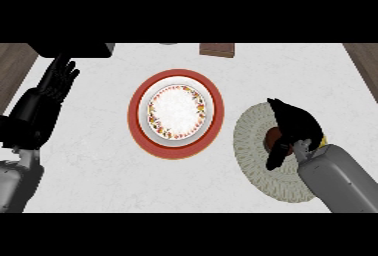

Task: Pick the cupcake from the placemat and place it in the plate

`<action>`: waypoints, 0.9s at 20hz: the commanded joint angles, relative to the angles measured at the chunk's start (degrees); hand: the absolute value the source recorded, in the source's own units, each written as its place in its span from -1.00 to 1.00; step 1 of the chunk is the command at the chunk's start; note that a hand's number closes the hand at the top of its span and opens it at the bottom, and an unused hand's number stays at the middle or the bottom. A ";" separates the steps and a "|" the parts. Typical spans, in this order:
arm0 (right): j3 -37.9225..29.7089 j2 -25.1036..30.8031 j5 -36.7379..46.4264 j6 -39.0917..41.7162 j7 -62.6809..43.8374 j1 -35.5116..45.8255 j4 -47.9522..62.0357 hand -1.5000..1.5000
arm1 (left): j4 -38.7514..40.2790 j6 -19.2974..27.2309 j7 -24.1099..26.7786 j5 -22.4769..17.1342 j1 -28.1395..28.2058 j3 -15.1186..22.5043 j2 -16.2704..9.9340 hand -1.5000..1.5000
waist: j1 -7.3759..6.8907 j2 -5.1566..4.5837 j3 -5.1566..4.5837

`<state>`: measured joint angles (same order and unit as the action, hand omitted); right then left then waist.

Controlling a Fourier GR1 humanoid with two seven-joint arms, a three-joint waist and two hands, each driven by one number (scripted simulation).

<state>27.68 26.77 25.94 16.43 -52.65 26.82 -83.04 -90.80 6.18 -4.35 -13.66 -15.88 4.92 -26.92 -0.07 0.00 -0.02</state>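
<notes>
The plate (209, 111) is white with a flowered ring and a broad red rim, and lies in the middle of the counter. To its right lies a round cream woven placemat (255, 165). On the placemat stands the cupcake (272, 135), of which only a reddish-brown patch shows under my right hand (297, 126). That hand covers the cupcake from the right, fingers over its top and thumb (278, 156) curled round its near side. My left hand (57, 81) rests open at the far left, fingers up, well apart from the plate.
A brown block (218, 49) lies at the counter's far edge, and a dark object (74, 49) sits at the far left corner. Wooden strips border the counter at the left (15, 65) and right (365, 60).
</notes>
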 commanded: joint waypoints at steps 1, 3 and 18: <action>-1.05 -1.17 3.44 1.22 -0.61 -2.11 1.91 -1.00 | -0.16 0.84 -0.50 3.13 0.31 1.76 3.60 0.00 | 0.08 0.00 0.02; -2.57 -2.59 4.00 3.44 -1.70 -0.09 3.79 -1.00 | 0.97 -0.93 -2.26 2.68 -2.75 -1.08 1.96 0.00 | 0.03 -0.02 0.02; -8.14 -8.88 13.56 2.89 10.00 -3.74 17.90 -1.00 | -3.09 -6.64 -1.53 4.93 3.12 -6.42 5.17 0.00 | -0.25 0.00 0.02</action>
<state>20.34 20.07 36.81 19.30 -42.85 22.91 -68.54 -91.46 1.36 -5.25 -8.53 -15.16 -0.18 -21.95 -0.19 -0.02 0.01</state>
